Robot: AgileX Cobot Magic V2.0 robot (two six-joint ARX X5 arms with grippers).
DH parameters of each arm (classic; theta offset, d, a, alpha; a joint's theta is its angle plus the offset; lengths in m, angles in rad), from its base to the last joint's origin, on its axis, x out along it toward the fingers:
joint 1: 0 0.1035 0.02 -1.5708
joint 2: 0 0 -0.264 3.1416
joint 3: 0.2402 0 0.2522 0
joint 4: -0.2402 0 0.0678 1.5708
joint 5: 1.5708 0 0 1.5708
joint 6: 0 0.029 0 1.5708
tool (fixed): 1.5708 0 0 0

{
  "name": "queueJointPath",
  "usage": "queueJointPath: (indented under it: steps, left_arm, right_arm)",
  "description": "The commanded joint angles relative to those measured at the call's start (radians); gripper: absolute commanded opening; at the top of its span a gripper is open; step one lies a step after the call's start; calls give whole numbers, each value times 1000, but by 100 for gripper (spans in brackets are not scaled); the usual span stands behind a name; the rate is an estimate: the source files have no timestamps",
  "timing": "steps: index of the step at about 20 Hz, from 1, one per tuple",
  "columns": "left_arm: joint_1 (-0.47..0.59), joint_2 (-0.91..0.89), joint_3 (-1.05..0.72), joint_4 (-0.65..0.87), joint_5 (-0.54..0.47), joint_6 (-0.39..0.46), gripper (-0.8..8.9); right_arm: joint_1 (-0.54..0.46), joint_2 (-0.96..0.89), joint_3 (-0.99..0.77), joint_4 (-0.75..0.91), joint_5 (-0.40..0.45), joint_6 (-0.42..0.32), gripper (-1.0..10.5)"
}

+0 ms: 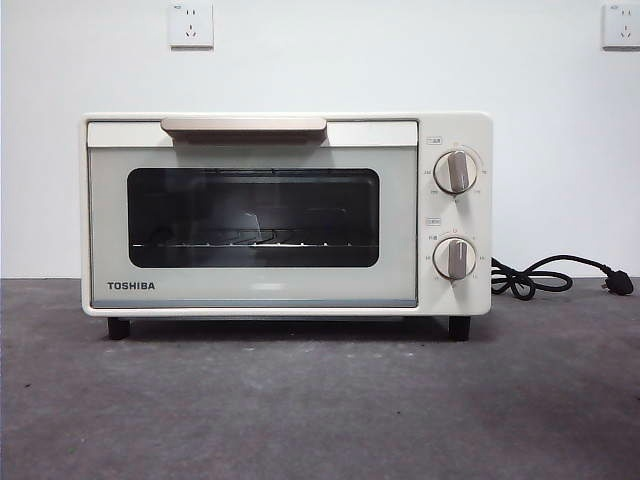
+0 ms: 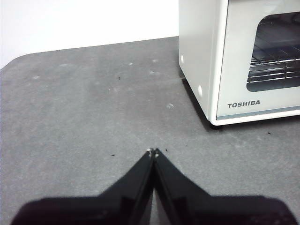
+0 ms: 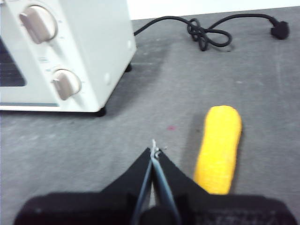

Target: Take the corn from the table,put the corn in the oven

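Observation:
The cream-white TOSHIBA oven point(image 1: 285, 215) stands on the dark grey table point(image 1: 320, 400) with its glass door closed and a wire rack behind the window. In the right wrist view the yellow corn point(image 3: 219, 147) lies flat on the table, off the oven's point(image 3: 65, 51) knob side. My right gripper point(image 3: 153, 151) is shut and empty, just beside the corn, not touching it. Over bare table point(image 2: 84, 108), my left gripper point(image 2: 153, 151) is shut and empty, off the oven's point(image 2: 239, 61) other side. The front view shows neither the corn nor the grippers.
A black power cord point(image 1: 545, 277) with a plug lies coiled on the table to the right of the oven, also seen as the cord point(image 3: 206, 33) in the right wrist view. A white wall with two sockets point(image 1: 190, 25) rises behind.

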Motion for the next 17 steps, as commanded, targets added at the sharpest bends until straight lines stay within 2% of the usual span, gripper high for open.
queueJointPath:
  steps: [1, 3, 6, 9, 11, 17]
  left_arm:
    - [-2, 1, -6, 7, -1, -14, -3]
    - [-2, 1, -6, 8, -2, -66, -3]
    - [-2, 1, -6, 8, -2, -245, -3]
    - [-2, 1, -6, 7, -2, -378, -3]
    - [-2, 1, -6, 7, -2, -410, -3]
    - [-2, 1, -6, 13, -2, -417, -3]
  right_arm:
    - [-1, 0, -7, 4, 42, 7, 1]
    - [-1, 0, -7, 4, 55, 6, 1]
    - [-1, 0, -7, 3, 97, 7, 1]
    - [-1, 0, -7, 3, 107, 9, 1]
    - [-1, 0, -7, 3, 107, 9, 1]
    - [-1, 0, -7, 3, 107, 14, 1]
